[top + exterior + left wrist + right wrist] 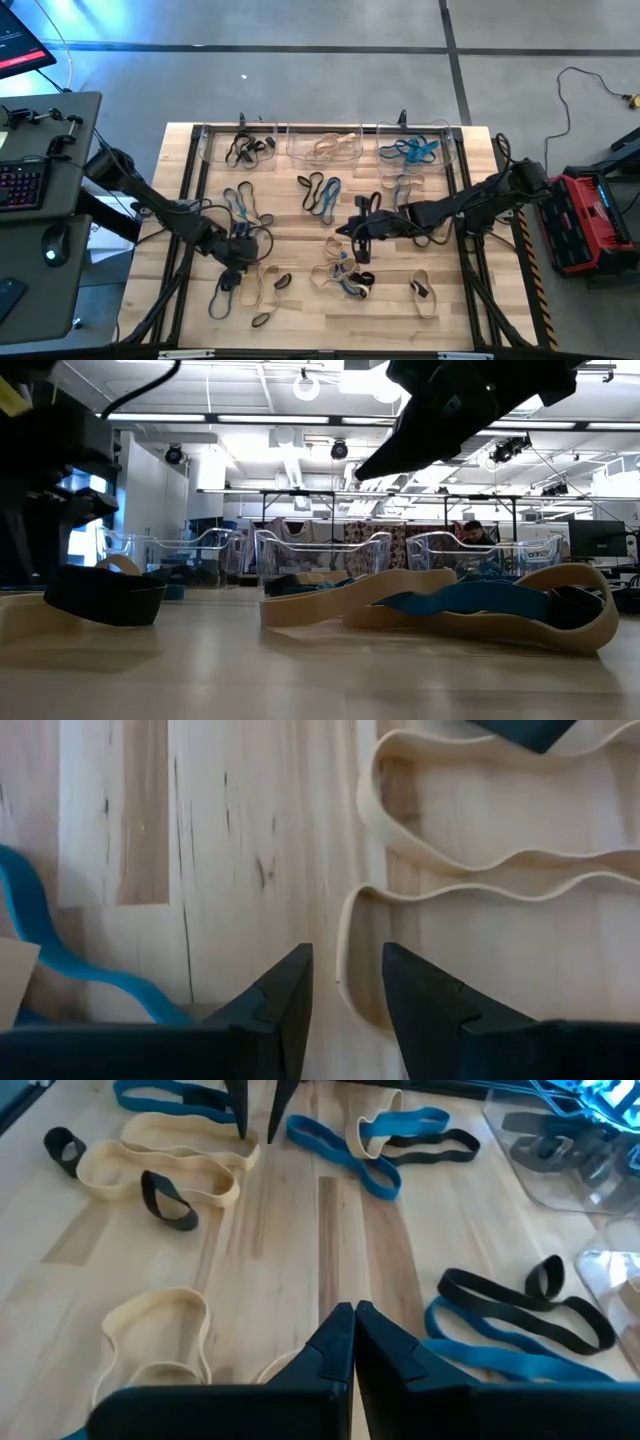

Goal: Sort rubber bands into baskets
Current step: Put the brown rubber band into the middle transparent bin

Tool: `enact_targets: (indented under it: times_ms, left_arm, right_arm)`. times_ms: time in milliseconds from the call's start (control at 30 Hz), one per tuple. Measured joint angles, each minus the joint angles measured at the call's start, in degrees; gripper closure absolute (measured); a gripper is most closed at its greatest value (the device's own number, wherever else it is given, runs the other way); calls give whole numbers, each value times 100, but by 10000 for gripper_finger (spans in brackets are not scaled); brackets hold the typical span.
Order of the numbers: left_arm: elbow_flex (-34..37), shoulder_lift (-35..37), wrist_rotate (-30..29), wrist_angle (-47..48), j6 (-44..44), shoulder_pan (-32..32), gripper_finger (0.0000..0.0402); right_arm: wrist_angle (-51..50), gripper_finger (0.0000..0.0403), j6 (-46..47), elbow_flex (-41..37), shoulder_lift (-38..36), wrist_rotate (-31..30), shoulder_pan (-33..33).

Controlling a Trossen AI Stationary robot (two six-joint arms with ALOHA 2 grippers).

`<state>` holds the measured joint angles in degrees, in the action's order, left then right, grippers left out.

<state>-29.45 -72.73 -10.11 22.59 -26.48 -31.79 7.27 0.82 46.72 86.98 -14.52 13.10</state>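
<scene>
— Wooden table (300, 300), with rubber bands (322, 192) strewn over it in black, tan and blue. Where are the baskets?

— Three clear baskets (325, 146) stand in a row along the far edge. From the high view, the left one holds black bands, the middle one tan, the right one blue.

— And the left gripper (234, 262)?

— Low over the left part of the table, among loose bands. In its wrist view the fingers (285, 1010) stand a little apart, their tips at the wood, with the end of a tan band (470, 870) in the gap. Whether they touch that band I cannot tell; nothing seems to be gripped.

— The right gripper (358, 243)?

— Hovering near the table's middle, above a cluster of tan and blue bands. Its jaws are pressed together, with nothing between them. In its wrist view a long black band (520, 1302) and a blue band (500, 1348) lie just beside it, near a basket's wall.

— The low view?

— A black band (105, 598) stands on edge at left, and a tan and blue pair (470, 605) curls at right.
</scene>
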Motion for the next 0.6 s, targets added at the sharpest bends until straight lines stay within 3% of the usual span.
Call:
enact_targets:
  times_ms: [267,533,600]
  left_arm:
    - [0,-380,215,-36,-284,257,293]
    - [-134,-420,415,-133,-59,298,389]
    - [-324,-420,353,-137,89,301,396]
  right_arm:
    - [-37,403,-85,0,0,0,0]
    - [-61,403,-85,0,0,-2,0]
    - [-61,403,-85,0,0,-2,0]
